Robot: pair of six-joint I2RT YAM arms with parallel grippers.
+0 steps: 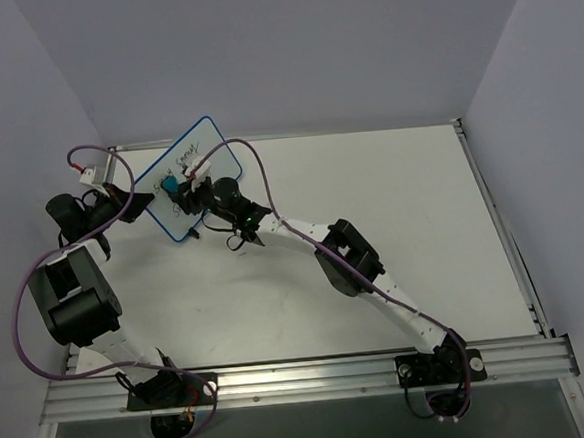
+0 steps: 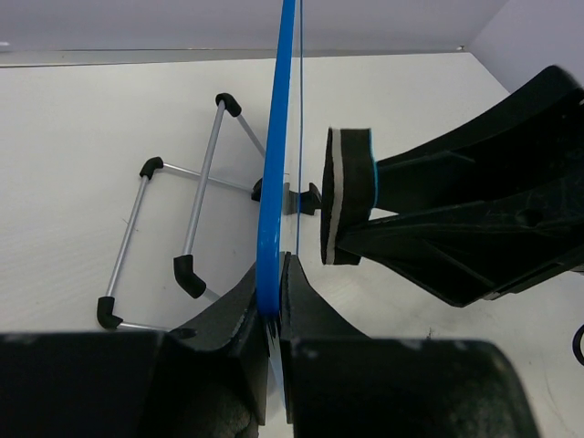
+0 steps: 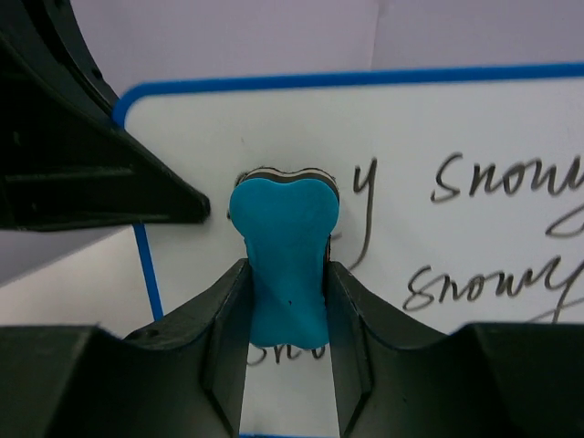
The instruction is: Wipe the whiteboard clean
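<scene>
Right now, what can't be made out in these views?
- Right wrist: the blue eraser in the right claw hides part of the handwriting. The picture's right edge cuts off the whiteboard and its words.
- Top external: the handwriting is too small to read, and the right arm covers part of the whiteboard.
- Left wrist: the whiteboard is seen edge-on in the left claw, so its face is hidden.

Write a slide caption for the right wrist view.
Right gripper pinches the blue eraser in front of the whiteboard, its black handwriting not yet wiped.
</scene>
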